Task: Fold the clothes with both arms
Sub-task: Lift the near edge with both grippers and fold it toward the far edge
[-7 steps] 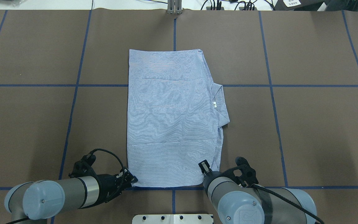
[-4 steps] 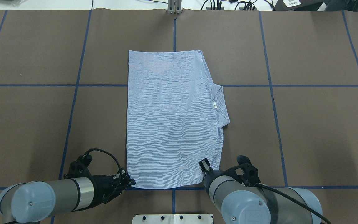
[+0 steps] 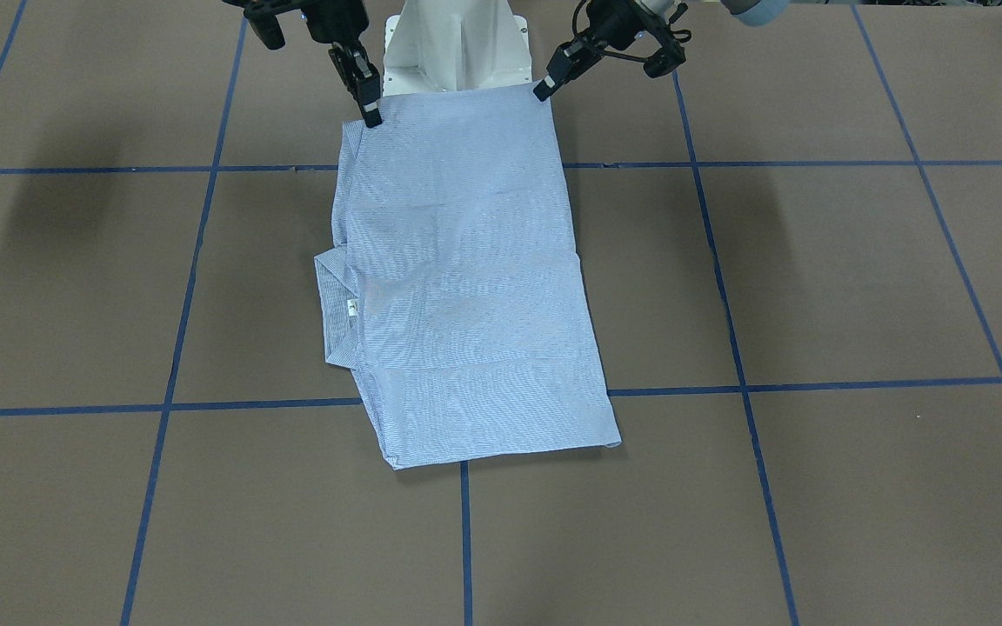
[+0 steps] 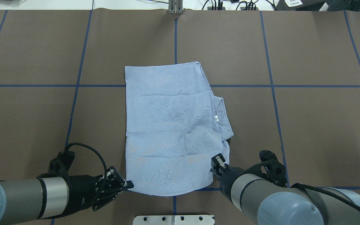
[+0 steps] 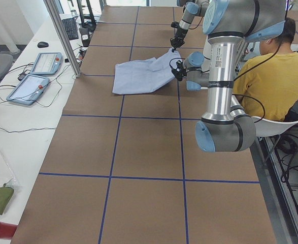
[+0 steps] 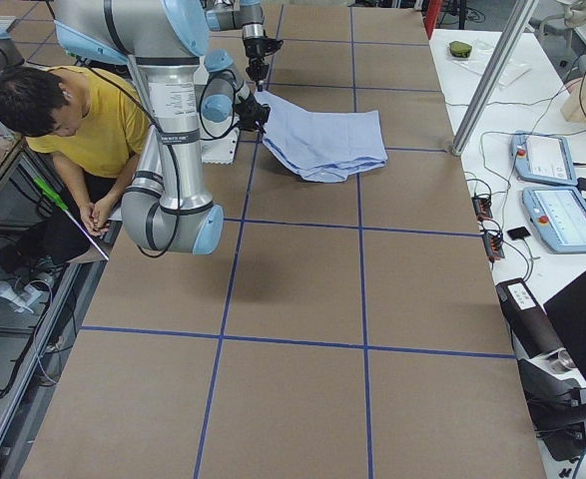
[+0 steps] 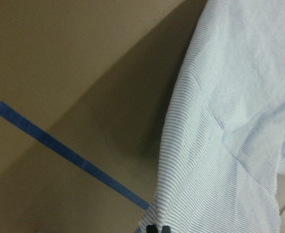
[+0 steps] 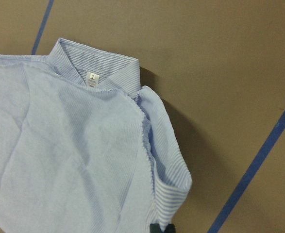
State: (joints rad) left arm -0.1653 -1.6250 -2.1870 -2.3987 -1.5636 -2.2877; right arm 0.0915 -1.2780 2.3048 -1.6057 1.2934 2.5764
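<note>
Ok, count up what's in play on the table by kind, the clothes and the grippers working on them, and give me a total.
Striped shirt: 1
Grippers: 2, the left gripper and the right gripper, each pinching a corner of the shirt's edge nearest the robot
Total: 3

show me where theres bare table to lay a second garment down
Wide bare table lies on the robot's right past the collar, on its left beside the shirt, and beyond the shirt's far hem. It is crowded only at the near edge, where the left gripper and right gripper hold the shirt's corners.
</note>
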